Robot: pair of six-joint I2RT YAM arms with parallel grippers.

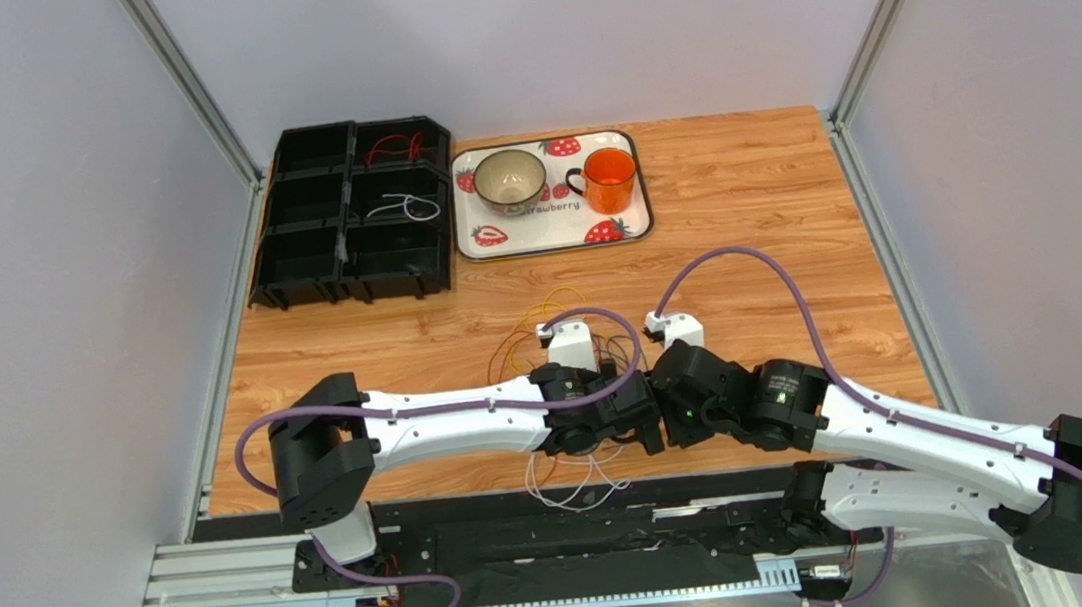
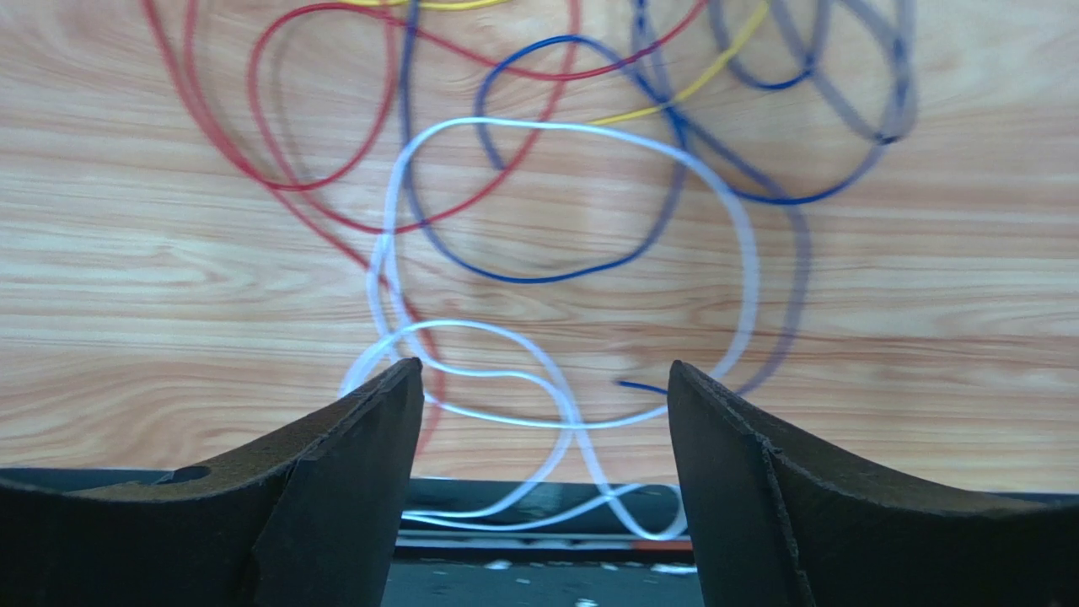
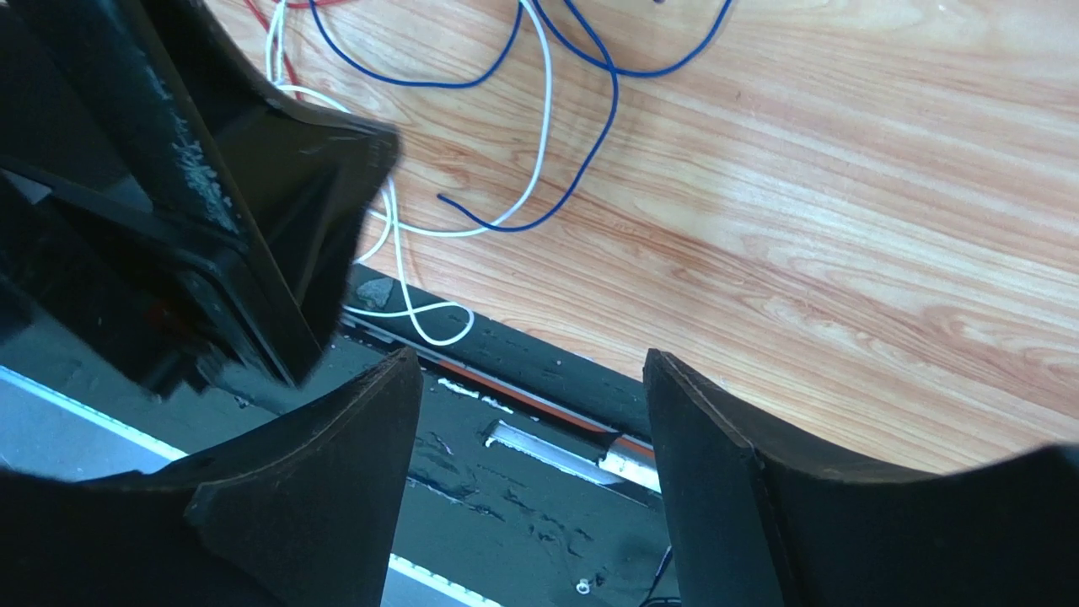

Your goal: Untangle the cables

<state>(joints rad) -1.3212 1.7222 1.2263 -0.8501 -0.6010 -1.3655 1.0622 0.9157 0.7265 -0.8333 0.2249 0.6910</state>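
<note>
1. At the middle of the bench's [image 1: 735, 223] near edge lie the cables [image 1: 576, 478], a loose heap of crossed loops under the two wrists.
2. The white cable [image 2: 747, 253] makes one big loop and some smaller ones. Its lowest turns spill over the near edge onto the dark rail [image 3: 545, 367].
3. A blue cable [image 2: 557, 272] and a red cable [image 2: 272, 177] cross over and under it. A yellow cable [image 2: 690, 89] runs farther in, towards the bench's middle.
4. The left gripper [image 2: 542, 380] hovers above the white loops with its jaws spread wide and nothing between them.
5. The right gripper [image 3: 530, 367] sits just beside it over the near edge, also parted and empty.
6. Handling, as a judgement:
   - The strands look very light, thin and limp.
   - A pulled strand would likely drag its neighbours rather than slide free.
   - The smooth sheath may slip from a loose pinch.
7. The best hold is probably a single stretch of white clear of any crossing, such as the outer arc of the big loop. Closing fully there and lifting slowly should let the other colours fall away.
8. The risk is pinching two strands at a crossing, which would tighten the knot.
</note>
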